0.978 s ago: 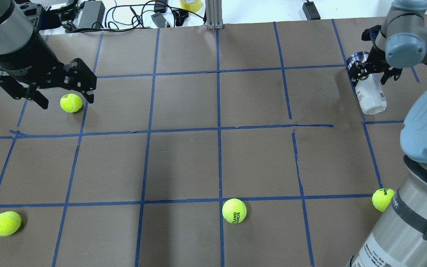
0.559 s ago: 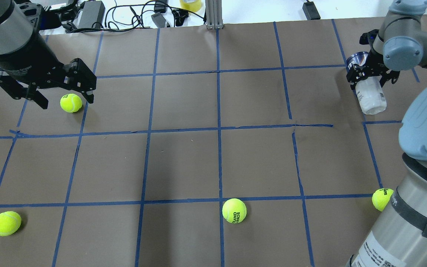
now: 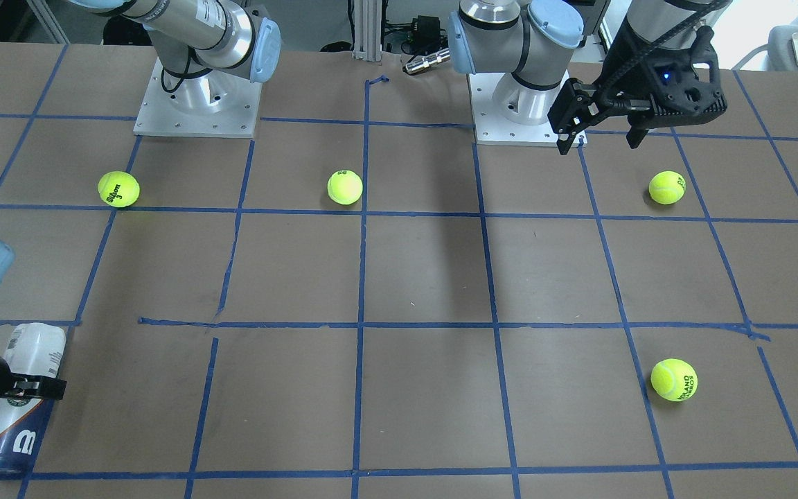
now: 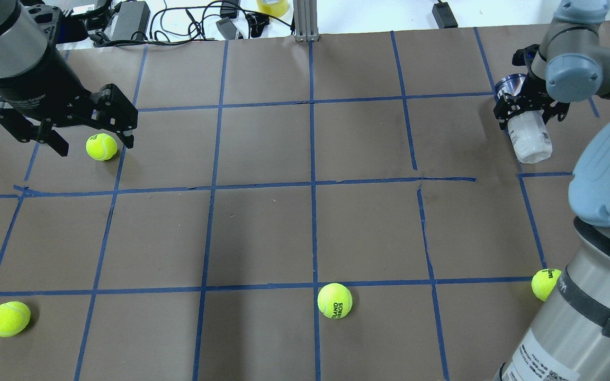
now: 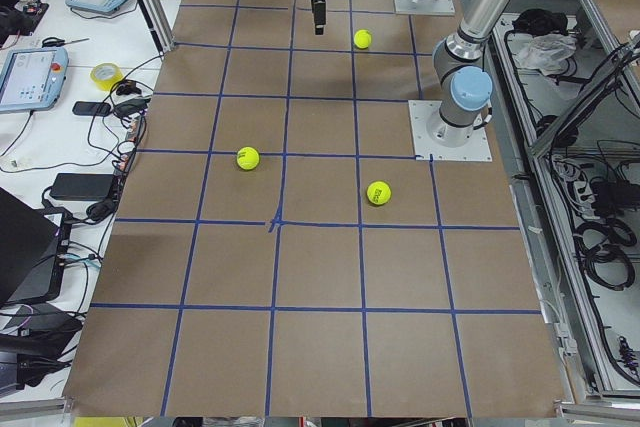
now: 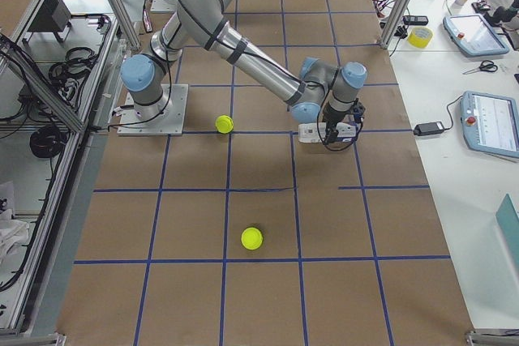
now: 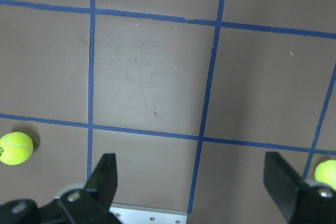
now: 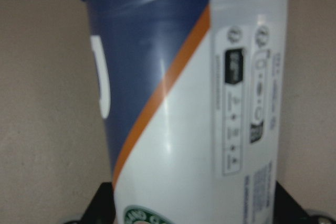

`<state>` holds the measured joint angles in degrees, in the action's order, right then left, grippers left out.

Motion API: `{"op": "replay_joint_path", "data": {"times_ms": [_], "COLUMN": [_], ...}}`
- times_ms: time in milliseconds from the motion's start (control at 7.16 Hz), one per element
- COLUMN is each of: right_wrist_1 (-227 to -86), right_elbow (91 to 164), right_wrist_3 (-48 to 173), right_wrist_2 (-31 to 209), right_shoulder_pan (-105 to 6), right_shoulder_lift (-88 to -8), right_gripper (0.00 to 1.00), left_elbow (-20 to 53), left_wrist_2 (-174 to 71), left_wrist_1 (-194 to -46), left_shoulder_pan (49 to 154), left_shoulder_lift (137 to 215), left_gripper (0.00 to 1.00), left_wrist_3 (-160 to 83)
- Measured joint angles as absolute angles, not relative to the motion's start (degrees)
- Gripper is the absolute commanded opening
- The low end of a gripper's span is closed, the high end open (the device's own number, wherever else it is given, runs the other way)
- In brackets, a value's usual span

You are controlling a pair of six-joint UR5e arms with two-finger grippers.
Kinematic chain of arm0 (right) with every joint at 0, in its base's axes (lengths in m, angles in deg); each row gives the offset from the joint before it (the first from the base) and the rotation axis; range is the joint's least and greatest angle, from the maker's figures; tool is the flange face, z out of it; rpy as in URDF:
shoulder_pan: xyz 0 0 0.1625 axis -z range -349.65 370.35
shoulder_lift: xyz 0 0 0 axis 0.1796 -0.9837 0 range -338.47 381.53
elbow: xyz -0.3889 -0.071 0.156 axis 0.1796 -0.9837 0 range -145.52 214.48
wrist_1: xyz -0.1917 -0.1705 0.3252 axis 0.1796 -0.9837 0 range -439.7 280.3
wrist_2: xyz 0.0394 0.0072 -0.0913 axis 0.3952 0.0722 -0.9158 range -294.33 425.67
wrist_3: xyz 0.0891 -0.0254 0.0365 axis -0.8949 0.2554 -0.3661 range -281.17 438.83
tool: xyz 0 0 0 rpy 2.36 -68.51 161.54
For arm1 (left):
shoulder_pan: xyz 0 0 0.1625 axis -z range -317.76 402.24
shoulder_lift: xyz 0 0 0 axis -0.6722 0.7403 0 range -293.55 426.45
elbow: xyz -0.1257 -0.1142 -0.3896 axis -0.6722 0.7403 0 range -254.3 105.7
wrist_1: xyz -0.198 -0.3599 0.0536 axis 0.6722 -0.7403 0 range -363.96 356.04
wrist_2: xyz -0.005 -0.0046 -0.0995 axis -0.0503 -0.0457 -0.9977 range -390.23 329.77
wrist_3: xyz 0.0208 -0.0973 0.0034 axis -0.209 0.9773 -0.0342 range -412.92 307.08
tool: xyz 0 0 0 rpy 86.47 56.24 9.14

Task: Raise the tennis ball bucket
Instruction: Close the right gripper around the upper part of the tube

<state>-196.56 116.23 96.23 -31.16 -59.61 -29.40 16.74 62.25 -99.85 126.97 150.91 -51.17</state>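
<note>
The tennis ball bucket lies on its side at the far right of the table, navy end away from me. It also shows in the front-facing view and fills the right wrist view. My right gripper is open and low over the bucket. Its fingers straddle the bucket close to both sides, and the bucket rests on the table. My left gripper is open and empty, held above the table near a tennis ball.
Other tennis balls lie at the near left, near middle and near right beside my right arm's base. Cables and power bricks lie past the table's far edge.
My right gripper has shifted slightly left and lower around the bucket. The bucket, the balls and my left arm have not moved.
</note>
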Motion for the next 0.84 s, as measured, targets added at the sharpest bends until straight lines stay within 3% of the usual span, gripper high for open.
{"op": "replay_joint_path", "data": {"times_ms": [419,838], "right_wrist_1": [-196.59,-197.02], "right_elbow": [116.22,116.16], "right_wrist_3": [96.21,96.15], "right_wrist_2": [-31.07,-30.38], "right_shoulder_pan": [-59.61,-59.61], "right_shoulder_lift": [-29.05,-28.97], "right_gripper": [0.99,0.85], "left_elbow": [16.7,16.67], "left_wrist_2": [62.3,62.31], "left_wrist_1": [-99.85,-99.8], "left_shoulder_pan": [126.91,126.81], "left_shoulder_lift": [150.91,150.98], "left_gripper": [1.0,1.0], "left_wrist_3": [-51.19,-51.21]}}
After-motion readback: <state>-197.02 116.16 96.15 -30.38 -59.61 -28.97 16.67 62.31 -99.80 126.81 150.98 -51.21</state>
